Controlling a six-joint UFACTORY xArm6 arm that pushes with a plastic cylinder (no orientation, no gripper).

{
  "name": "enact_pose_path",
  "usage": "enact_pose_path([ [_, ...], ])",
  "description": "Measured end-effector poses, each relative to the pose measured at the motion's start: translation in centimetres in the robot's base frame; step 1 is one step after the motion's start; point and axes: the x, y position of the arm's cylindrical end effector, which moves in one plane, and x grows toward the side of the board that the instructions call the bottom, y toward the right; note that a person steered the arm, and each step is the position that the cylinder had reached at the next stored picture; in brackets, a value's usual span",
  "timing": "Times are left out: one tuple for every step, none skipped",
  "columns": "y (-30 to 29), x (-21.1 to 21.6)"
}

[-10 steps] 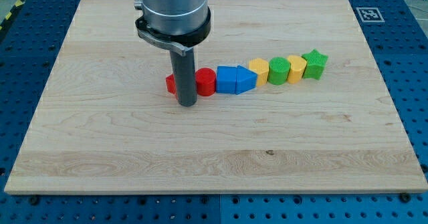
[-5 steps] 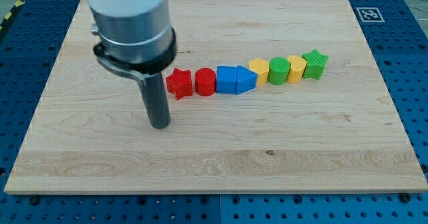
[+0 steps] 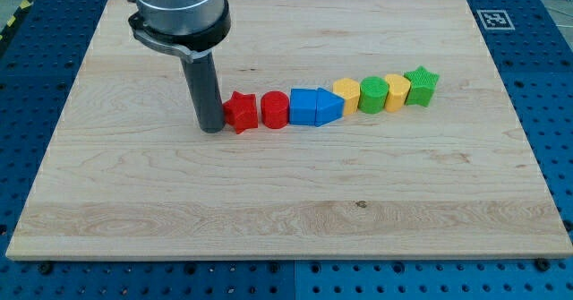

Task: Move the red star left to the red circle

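Note:
The red star lies on the wooden board, directly left of the red circle and touching or nearly touching it. My tip rests on the board just left of the red star, touching or nearly touching its left points. The rod rises from there to the arm's grey body at the view's top left.
Right of the red circle a curved row runs toward the view's upper right: a blue cube, a blue triangle, a yellow block, a green cylinder, a yellow block, a green star. A marker tag sits at the board's top right corner.
My tip went from in front of the red star to the lower left, then back up to the star's left side. The blocks have not visibly moved.

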Motion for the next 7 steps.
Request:
enact_pose_path([
  [0.8,0.0],
  [1.1,0.0],
  [1.3,0.5],
  [1.9,0.6],
  [1.9,1.3],
  [2.3,5.1],
  [3.4,6.2],
])
